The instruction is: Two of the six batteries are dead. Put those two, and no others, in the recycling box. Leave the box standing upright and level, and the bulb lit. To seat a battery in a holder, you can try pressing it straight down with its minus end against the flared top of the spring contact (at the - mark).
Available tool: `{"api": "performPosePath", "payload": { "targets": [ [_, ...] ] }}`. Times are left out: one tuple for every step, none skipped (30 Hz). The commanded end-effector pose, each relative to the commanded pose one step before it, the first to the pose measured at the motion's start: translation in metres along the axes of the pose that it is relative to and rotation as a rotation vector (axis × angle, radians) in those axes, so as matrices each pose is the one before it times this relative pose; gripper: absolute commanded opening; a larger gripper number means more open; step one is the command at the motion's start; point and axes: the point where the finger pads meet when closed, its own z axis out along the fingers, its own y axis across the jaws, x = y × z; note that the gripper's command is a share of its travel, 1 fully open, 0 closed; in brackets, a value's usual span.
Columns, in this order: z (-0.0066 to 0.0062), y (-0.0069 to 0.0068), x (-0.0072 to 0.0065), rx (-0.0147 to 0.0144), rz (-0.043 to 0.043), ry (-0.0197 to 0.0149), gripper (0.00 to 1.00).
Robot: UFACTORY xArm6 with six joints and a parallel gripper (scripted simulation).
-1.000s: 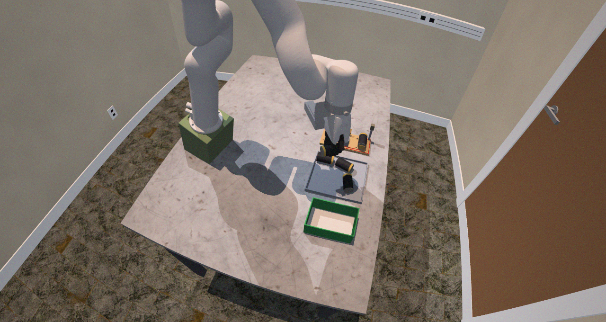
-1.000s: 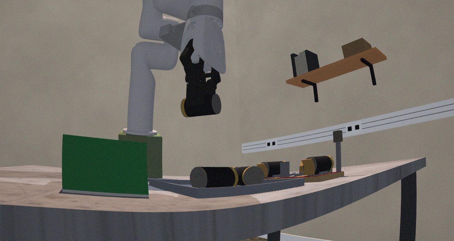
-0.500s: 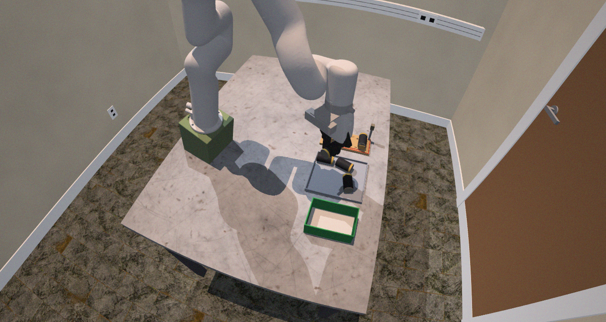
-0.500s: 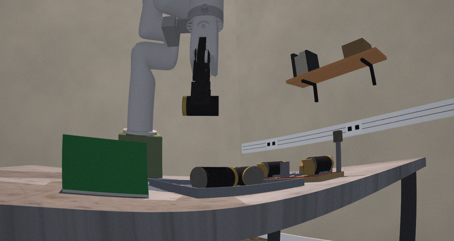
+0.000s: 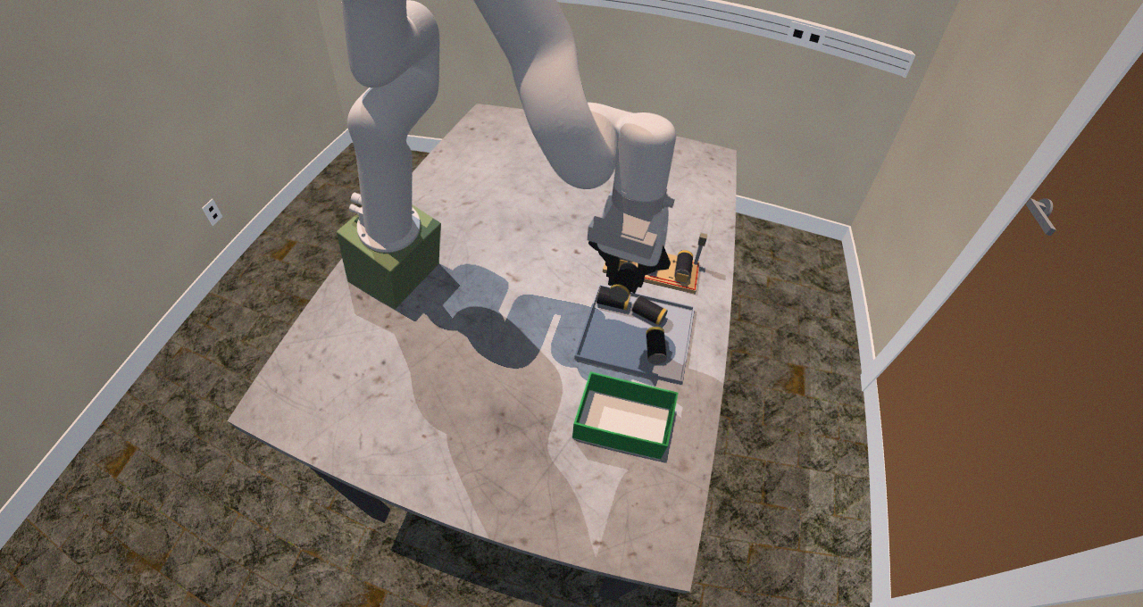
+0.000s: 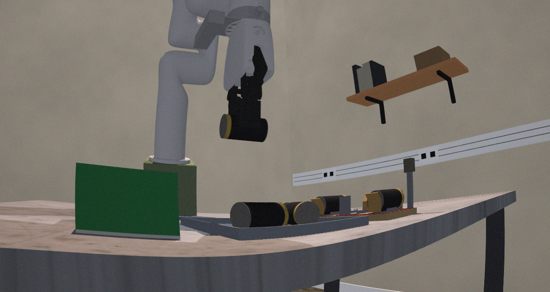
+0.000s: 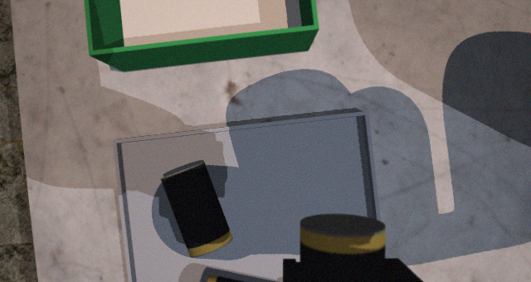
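My gripper (image 5: 621, 274) (image 6: 245, 121) (image 7: 344, 269) is shut on a black battery with a yellow band (image 6: 256, 132) (image 7: 342, 234). It holds the battery level, high above the back of the grey tray (image 5: 615, 344) (image 6: 269, 230) (image 7: 290, 170). Three batteries (image 5: 613, 297) (image 5: 648, 309) (image 5: 656, 345) lie loose in the tray; one also shows in the wrist view (image 7: 195, 209). The green recycling box (image 5: 619, 437) (image 6: 126, 198) (image 7: 207, 47) stands upright and empty in front of the tray. The holder board (image 5: 675, 282) (image 6: 399, 212) carries a battery (image 5: 684, 268) (image 6: 386, 199). The bulb post (image 5: 701, 245) (image 6: 409, 182) looks dark.
The arm's green base block (image 5: 388, 255) (image 6: 184, 182) stands at the table's left. The tray, box and holder sit close to the table's right edge (image 5: 719, 411). A wall shelf (image 6: 403, 80) hangs beyond the table.
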Motion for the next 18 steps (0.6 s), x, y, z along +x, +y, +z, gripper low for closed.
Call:
{"api": "performPosePath", "payload": {
  "targets": [
    [-0.00126,-0.00155,-0.00017,-0.00289,-0.07032,-0.01864,0.28],
    [0.00000,0.00000,0.00000,0.00000,-0.01090,0.00000,0.28],
    [0.00000,0.00000,0.00000,0.00000,-0.00915,0.00000,0.28],
    [0.00000,0.00000,0.00000,0.00000,-0.00749,0.00000,0.28],
    [0.00000,0.00000,0.00000,0.00000,-0.00594,0.00000,0.28],
    [0.00000,0.00000,0.00000,0.00000,-0.00452,0.00000,0.28],
    [0.00000,0.00000,0.00000,0.00000,-0.00326,0.00000,0.28],
    [0.00000,0.00000,0.00000,0.00000,-0.00217,0.00000,0.28],
    [0.00000,0.00000,0.00000,0.00000,-0.00128,0.00000,0.28],
    [0.00000,0.00000,0.00000,0.00000,-0.00061,0.00000,0.28],
    [0.00000,0.00000,0.00000,0.00000,-0.00020,0.00000,0.28],
    [0.00000,0.00000,0.00000,0.00000,-0.00003,0.00000,0.28],
    [0.00000,0.00000,0.00000,0.00000,0.00000,0.00000,0.28],
    [0.00000,0.00000,0.00000,0.00000,0.00000,0.00000,0.28],
    [0.00000,0.00000,0.00000,0.00000,0.00000,0.00000,0.28],
    [0.00000,0.00000,0.00000,0.00000,0.00000,0.00000,0.28],
    [0.00000,0.00000,0.00000,0.00000,0.00000,0.00000,0.28],
    [0.00000,0.00000,0.00000,0.00000,0.00000,0.00000,0.28]
  ]
}}
